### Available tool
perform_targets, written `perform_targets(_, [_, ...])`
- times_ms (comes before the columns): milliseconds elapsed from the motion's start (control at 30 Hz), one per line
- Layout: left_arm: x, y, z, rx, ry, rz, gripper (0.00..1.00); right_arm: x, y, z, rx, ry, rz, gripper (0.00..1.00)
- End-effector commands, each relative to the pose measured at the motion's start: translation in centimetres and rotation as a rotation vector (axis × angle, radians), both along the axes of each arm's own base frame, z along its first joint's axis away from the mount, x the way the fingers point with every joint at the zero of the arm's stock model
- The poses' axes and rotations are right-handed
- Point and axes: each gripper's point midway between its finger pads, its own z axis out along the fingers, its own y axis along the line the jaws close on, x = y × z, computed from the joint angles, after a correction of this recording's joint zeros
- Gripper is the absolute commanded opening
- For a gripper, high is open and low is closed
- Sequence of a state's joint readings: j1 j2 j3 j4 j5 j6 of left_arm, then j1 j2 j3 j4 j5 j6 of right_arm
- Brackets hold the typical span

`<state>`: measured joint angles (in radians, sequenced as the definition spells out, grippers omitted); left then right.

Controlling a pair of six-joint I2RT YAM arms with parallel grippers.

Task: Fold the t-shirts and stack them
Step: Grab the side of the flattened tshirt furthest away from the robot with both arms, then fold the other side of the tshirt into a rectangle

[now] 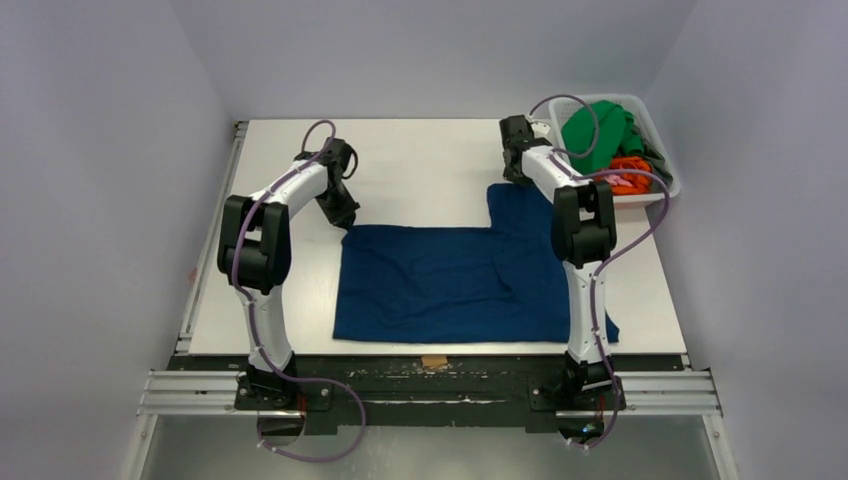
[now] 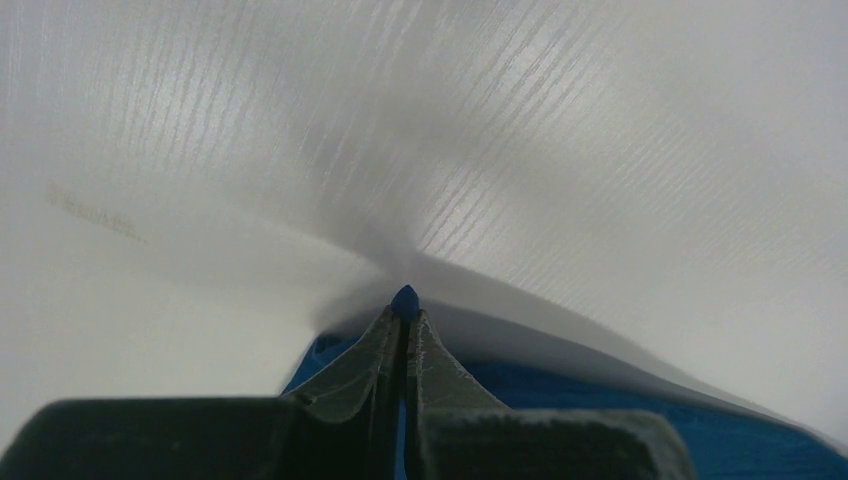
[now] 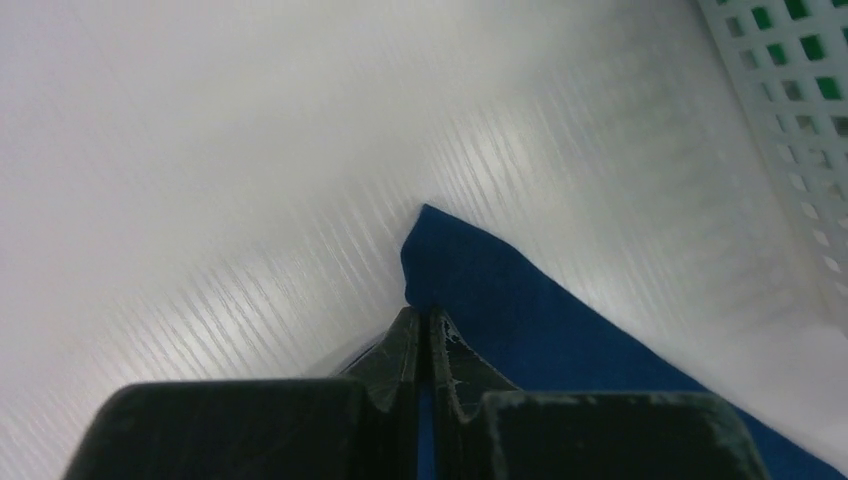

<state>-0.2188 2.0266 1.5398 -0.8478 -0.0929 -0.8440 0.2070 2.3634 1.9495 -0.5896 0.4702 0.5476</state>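
Top external view showed the left hand [image 1: 343, 212] at the far left corner of the navy shirt [image 1: 450, 280]. The left wrist view had its fingers pressed together on a nub of blue cloth. The shirt lay flat across the middle of the tabletop [image 1: 420, 160], already folded in half lengthwise. At the far right sleeve corner the right hand [image 1: 512, 172] was clamped on the cloth edge too, as the right wrist view showed. By my reading the task was barely started: one shirt folded in half, nothing stacked. A green shirt [image 1: 595, 130] and an orange shirt [image 1: 628, 178] waited in the basket [image 1: 662, 118] at the far right. The right arm [image 1: 580, 225] crossed the shirt's right side, and the basket sat just beside that hand, leaving it little room.
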Motion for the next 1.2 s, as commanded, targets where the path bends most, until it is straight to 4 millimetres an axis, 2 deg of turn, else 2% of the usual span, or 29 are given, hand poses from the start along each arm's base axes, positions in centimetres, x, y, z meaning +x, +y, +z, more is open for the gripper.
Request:
perform_targets(0, [0.6, -0.7, 3.4, -0.011, -0.081, -0.037, 0.0, 0.4, -0.9, 7.6, -0.007, -0.177, -0.008, 0.0])
perform_targets(167, [-0.2, -1.5, 4.4, -0.013, -0.107, -0.06, 0.0, -1.7, -1.1, 11.1, -0.005, -0.281, 0.056, 0.0])
perform_targets(233, [-0.5, -1.7, 4.7, -0.017, -0.118, -0.067, 0.0, -3.5, -1.1, 11.3, 0.004, -0.271, 0.072, 0.0])
perform_targets(300, [-1.0, -1.8, 5.1, -0.024, -0.124, -0.071, 0.0, -5.6, -1.0, 10.6, 0.023, -0.25, 0.088, 0.0])
perform_targets(600, [-4.5, -1.7, 4.5, -0.023, -0.126, -0.088, 0.0, -14.5, -1.4, 13.5, 0.037, -0.26, 0.097, 0.0])
perform_targets(733, [-6.1, -1.8, 3.6, -0.037, -0.125, -0.088, 0.0, -19.0, -2.8, 13.5, 0.015, -0.233, 0.059, 0.0])
perform_targets(867, [-7.2, -1.6, 3.8, -0.033, -0.139, -0.093, 0.0, -22.7, -3.9, 14.7, 0.026, -0.265, 0.032, 0.0])
perform_targets(1033, [-8.5, -1.1, 4.0, -0.028, -0.158, -0.089, 0.0, -26.1, -4.2, 14.6, 0.055, -0.264, 0.045, 0.0])
perform_targets(1167, [-9.5, -0.5, 4.0, -0.015, -0.166, -0.083, 0.0, -28.4, -4.8, 13.3, 0.056, -0.228, 0.035, 0.0])
